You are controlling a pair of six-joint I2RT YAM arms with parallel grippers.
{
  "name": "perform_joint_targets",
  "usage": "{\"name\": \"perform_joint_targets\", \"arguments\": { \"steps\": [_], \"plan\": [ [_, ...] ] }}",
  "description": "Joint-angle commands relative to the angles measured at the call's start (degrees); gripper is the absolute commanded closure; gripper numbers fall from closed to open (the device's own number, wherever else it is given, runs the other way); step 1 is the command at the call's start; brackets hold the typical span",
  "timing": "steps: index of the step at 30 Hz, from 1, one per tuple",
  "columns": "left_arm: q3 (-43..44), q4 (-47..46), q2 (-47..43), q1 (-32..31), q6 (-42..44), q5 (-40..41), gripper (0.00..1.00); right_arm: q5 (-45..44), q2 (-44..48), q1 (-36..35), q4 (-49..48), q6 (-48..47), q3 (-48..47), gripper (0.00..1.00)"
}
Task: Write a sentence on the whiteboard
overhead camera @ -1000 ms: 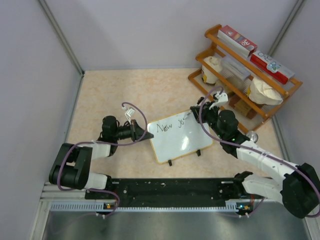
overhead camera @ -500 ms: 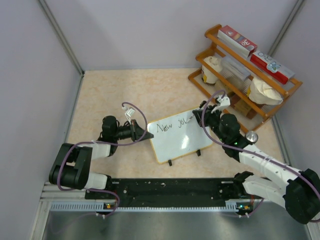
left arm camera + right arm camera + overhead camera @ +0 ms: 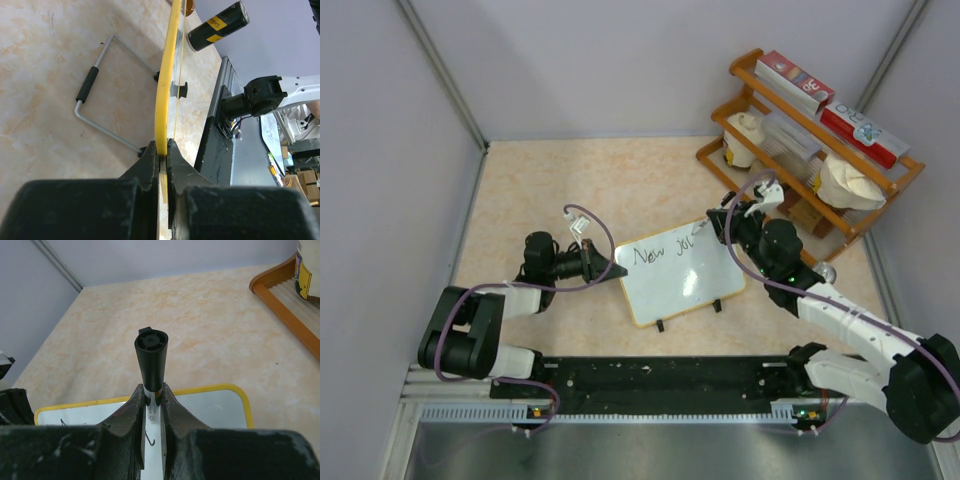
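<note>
The whiteboard stands tilted on the table, its white face bearing black writing along the top. My left gripper is shut on the board's left edge; in the left wrist view its fingertips pinch the yellow frame edge-on. My right gripper hovers over the board's upper right corner, shut on a black marker. The marker's blunt end points up at the camera and its tip is hidden between the fingers. Below it lies the whiteboard face with a small hooked stroke.
A wooden rack with boxes and white items stands at the back right, close to my right arm. A silver round object lies beside that arm. A wire stand sits behind the board and a dark can to its right.
My right gripper with the marker has moved only slightly, staying near the board's top right corner. The left gripper and board have not moved.
</note>
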State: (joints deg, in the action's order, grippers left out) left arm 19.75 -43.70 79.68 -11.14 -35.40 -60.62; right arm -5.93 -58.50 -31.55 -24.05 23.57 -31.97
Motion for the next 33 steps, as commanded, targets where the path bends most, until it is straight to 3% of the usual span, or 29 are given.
{"name": "perform_joint_targets", "arguments": {
  "steps": [1,33],
  "plan": [
    [0.12,-1.38,0.57,-0.55,2.35,-3.36,1.00,-0.04,-1.35,1.23,-2.14,-0.63,-1.52,1.00],
    [0.12,-1.47,0.65,-0.55,2.35,-3.36,1.00,5.76,5.05,1.40,-0.21,3.76,6.74,1.00]
  ]
}}
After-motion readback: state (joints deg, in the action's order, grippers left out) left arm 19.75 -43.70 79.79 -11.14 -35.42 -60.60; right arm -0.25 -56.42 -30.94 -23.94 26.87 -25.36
